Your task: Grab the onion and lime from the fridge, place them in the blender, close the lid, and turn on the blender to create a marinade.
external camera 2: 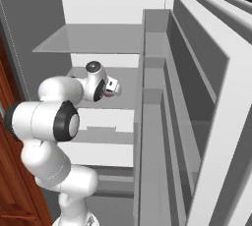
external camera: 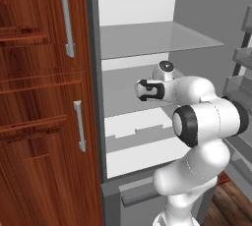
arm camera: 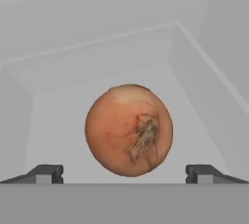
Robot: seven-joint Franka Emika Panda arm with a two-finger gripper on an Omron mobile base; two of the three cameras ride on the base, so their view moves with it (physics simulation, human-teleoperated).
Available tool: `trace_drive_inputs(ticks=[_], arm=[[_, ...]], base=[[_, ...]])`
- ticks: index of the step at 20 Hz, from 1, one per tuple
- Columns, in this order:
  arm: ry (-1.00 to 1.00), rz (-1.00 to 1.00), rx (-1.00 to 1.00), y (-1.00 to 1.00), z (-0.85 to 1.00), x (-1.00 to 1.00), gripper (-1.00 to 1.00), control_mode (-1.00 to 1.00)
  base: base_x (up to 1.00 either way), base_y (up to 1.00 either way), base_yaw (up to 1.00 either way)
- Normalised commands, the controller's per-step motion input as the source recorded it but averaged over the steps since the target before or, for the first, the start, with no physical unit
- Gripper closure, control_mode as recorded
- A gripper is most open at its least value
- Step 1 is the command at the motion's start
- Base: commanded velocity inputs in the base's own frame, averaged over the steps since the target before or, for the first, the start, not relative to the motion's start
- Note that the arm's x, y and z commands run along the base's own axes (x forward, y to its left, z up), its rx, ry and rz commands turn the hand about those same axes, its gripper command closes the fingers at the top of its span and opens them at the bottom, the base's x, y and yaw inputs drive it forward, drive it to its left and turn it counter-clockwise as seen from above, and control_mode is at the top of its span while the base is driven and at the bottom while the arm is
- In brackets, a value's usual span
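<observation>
One onion (arm camera: pixel 129 129) shows in the hand view — a round orange-brown ball with a dry, fibrous root tuft on its face — lying on a pale shelf inside the fridge (external camera: pixel 197 9), with grey walls closing in behind it and at both sides. It sits between the two dark fingertips (arm camera: pixel 46 173), which stand wide apart and released, touching nothing. From the base views, one white arm reaches into the open fridge, its gripper (external camera: pixel 140 90) level with the middle of the cabinet, under one smooth, translucent glass shelf (external camera: pixel 162 38). Left of the fridge stands a glossy red-brown wooden cupboard (external camera: pixel 34 97) with two slim metal handles (external camera: pixel 80 126); grey door racks (external camera 2: pixel 157 63) line the open door at right.
</observation>
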Motion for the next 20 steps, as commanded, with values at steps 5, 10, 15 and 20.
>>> trace_drive_inputs(ticks=[5, 10, 15, 20], arm=[[0.00, 0.00, 0.00, 0.00, -0.11, 0.14, -1.00, -1.00], [0.00, 0.00, 0.00, 0.00, -0.12, 0.11, -1.00, -1.00], [0.00, 0.00, 0.00, 0.00, -0.07, 0.14, -1.00, -1.00], [0.00, 0.00, 0.00, 0.00, 0.00, 0.08, -1.00, -1.00]], base=[[0.00, 0.00, 0.00], [0.00, 0.00, 0.00], [0.00, 0.00, 0.00], [0.00, 0.00, 0.00]])
